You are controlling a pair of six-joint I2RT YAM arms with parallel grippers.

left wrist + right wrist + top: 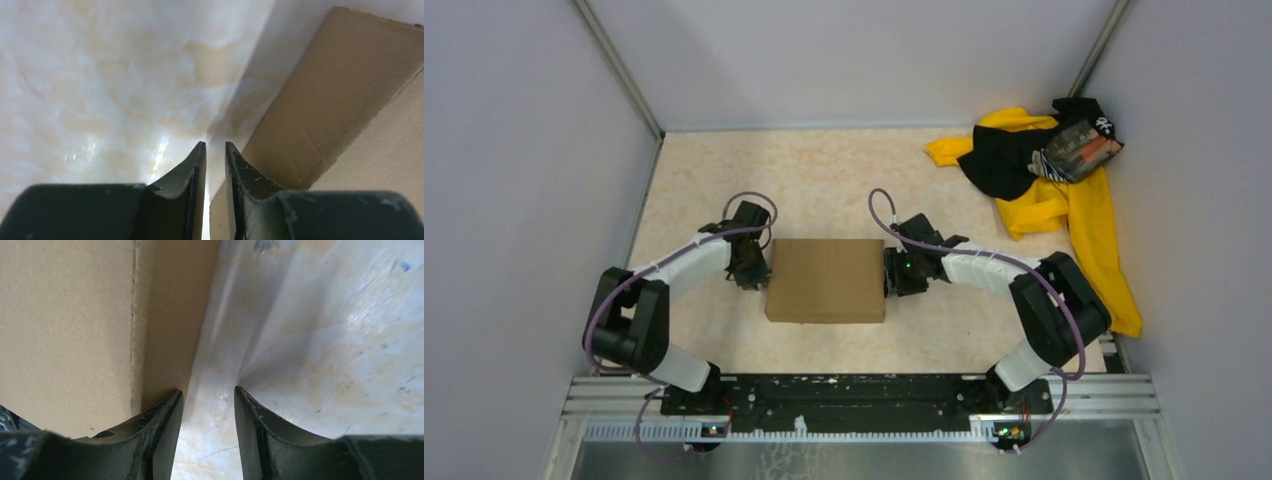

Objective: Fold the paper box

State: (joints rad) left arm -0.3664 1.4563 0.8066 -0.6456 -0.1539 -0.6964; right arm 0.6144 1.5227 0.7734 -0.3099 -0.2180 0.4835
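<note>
One paper box (825, 279), frame centre. My left gripper (215, 144): jaws narrowly apart, empty. My right gripper (207, 390): wider, finger (161, 425) against box.

Bright, even light is thrown from above; glare is caught on the table (85, 147), and a soft shadow is cast beside the paper box (340, 100).

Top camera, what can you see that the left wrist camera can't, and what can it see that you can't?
Only the top camera shows the whole paper box, the right gripper at its right side, and a yellow-and-black cloth pile in the far right corner. Only the left wrist camera shows, up close, the narrow empty gap between the fingers of the left gripper. Both show the paper box, the left gripper and the marbled table.
</note>
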